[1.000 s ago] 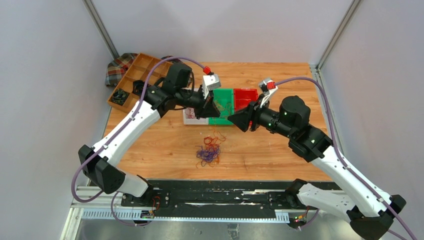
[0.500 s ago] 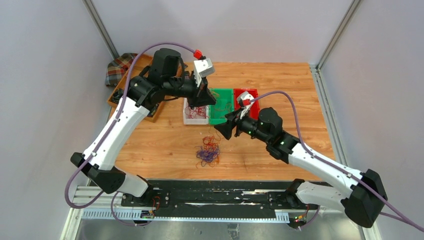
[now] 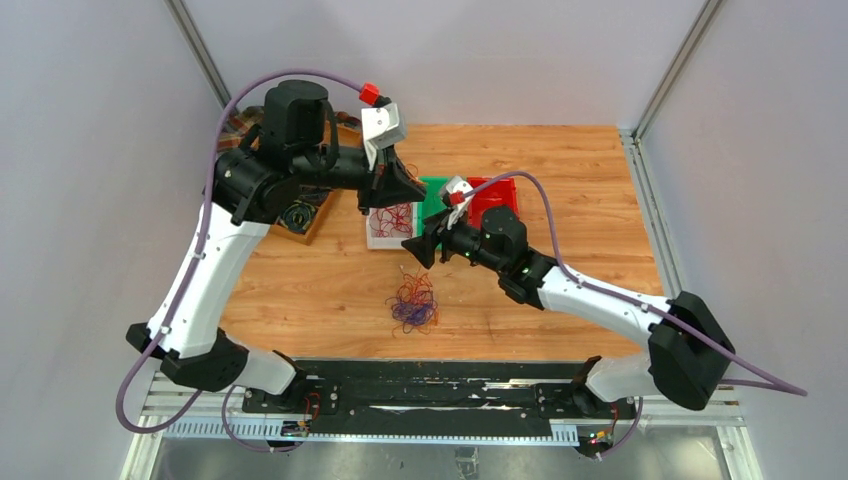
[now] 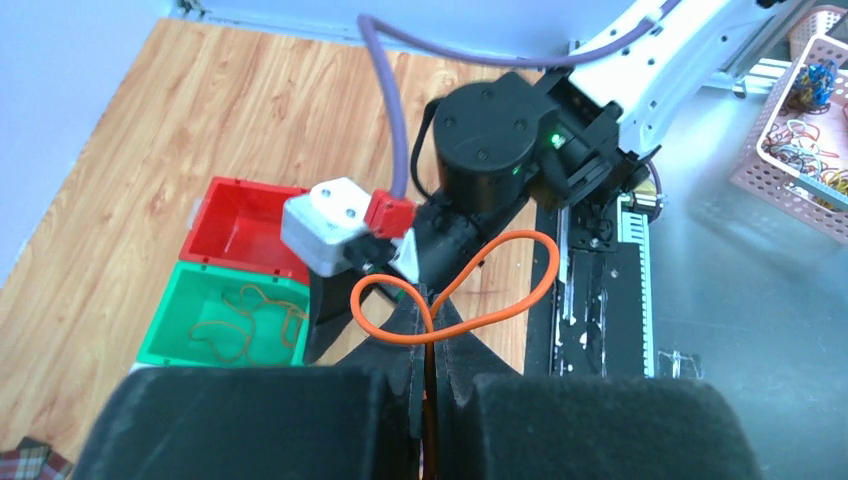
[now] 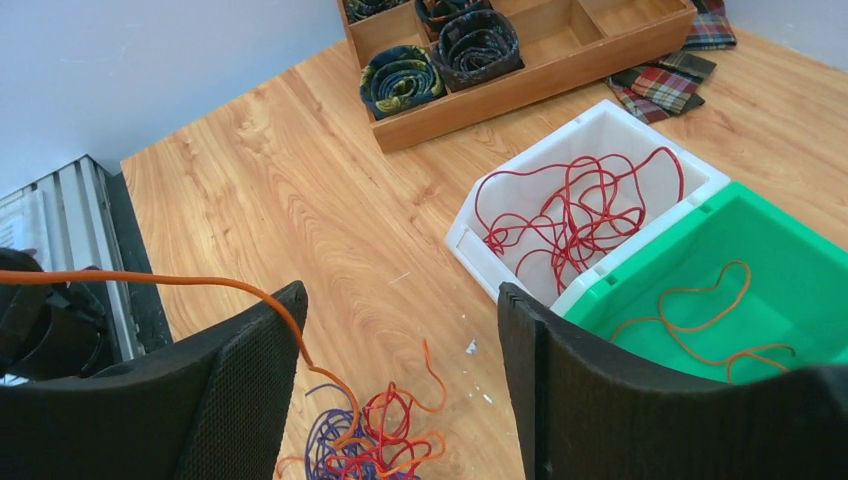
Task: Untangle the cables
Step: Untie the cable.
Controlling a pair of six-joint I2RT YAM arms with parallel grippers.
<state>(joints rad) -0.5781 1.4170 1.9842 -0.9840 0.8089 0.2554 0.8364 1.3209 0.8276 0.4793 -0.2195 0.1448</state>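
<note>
Close by the spread right end effector [image 5: 400,305], tangled cables [image 5: 362,440], left end effector [image 4: 430,340] pinching one orange strand [image 4: 522,290]

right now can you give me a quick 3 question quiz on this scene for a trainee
1. True or false: the left end effector is shut on an orange cable.
2. Multiple choice: the wires in the white bin are: A red, B purple, C orange.
3. Fill in: the right end effector has its jaws ____.

Key: 1 true; 2 A; 3 open.
</note>
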